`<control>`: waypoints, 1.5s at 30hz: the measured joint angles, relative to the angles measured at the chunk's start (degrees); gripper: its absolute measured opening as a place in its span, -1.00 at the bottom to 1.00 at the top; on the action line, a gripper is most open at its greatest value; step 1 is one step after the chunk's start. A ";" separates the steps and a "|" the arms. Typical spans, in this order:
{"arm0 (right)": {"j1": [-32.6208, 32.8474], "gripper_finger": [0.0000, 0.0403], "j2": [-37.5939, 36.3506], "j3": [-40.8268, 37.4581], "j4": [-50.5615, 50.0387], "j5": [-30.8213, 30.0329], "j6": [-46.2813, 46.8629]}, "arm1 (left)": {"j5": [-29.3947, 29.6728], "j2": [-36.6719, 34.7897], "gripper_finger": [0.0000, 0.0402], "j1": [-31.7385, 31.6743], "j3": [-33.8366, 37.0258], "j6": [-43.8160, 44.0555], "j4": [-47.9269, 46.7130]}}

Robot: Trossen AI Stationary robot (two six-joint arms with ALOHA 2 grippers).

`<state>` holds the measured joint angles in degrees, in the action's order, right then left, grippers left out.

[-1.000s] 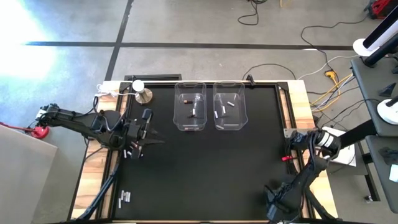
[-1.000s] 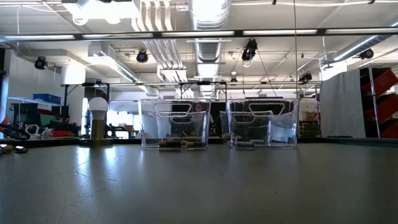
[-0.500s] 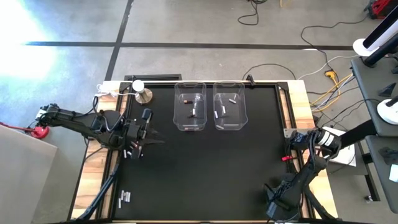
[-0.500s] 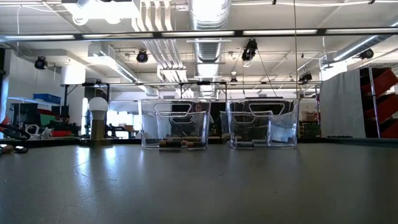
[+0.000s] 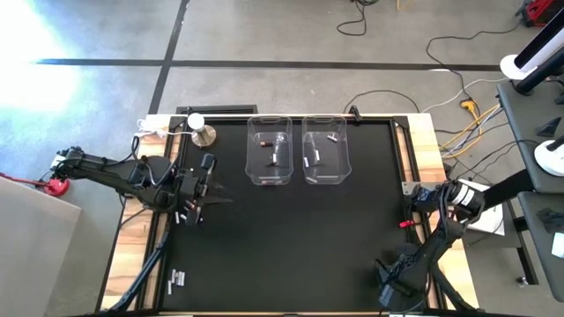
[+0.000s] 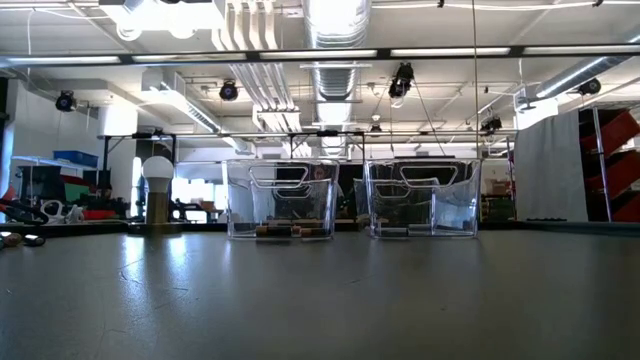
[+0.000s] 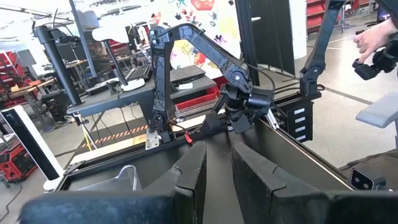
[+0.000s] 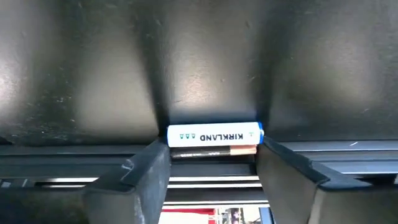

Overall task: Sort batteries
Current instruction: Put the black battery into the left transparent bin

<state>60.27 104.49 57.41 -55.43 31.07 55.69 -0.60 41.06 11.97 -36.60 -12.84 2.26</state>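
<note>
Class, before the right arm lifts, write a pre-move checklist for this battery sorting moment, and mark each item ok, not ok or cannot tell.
1. White battery lies between the right gripper fingers: ok.
2. Fingers firmly clamped on it: cannot tell.
3. Second, darker battery lies against the white one and may come along: not ok.
4. Left gripper away from the bins: ok.
5. Left bin and right bin upright, open: ok.
6. Loose batteries at the table's near left: ok, out of the path.

My right gripper (image 8: 212, 163) has drawn its fingers in until they touch both ends of a white battery (image 8: 213, 135) at the table's five o'clock edge. I see nothing else that has shifted.
</note>
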 joint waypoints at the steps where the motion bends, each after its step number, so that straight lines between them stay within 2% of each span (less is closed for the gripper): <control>1: -0.07 0.03 -0.18 -0.02 -0.05 -0.31 -0.05 | 0.00 0.00 -0.72 0.00 0.00 0.00 -0.01; 10: -3.23 0.01 -0.24 -0.13 -1.31 -0.57 -3.57 | 0.00 0.00 -0.72 0.00 0.00 0.00 0.05; 17: -8.03 -0.01 -0.25 -0.20 -3.46 -2.10 -6.18 | 0.00 0.00 -0.72 0.00 0.00 0.02 0.07; 22: -12.79 0.00 -1.48 -0.20 -4.30 -4.54 -9.30 | 0.00 0.15 -0.72 -0.02 0.00 0.00 0.21; 29: -19.18 -0.01 -5.77 -0.15 -4.64 -11.24 -12.00 | 0.00 1.45 -0.72 0.00 0.00 -0.13 1.37; 37: -24.63 0.02 -8.54 -0.01 -7.51 -11.56 -15.16 | 0.00 2.37 -0.72 -0.02 0.00 -0.17 1.60; 45: -27.79 -0.03 -8.81 4.63 -7.47 -16.95 -16.02 | 0.00 4.91 -0.72 0.00 0.00 -1.82 1.49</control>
<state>32.48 95.68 62.03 -62.90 14.12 39.68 -0.60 45.96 11.97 -36.60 -14.66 3.76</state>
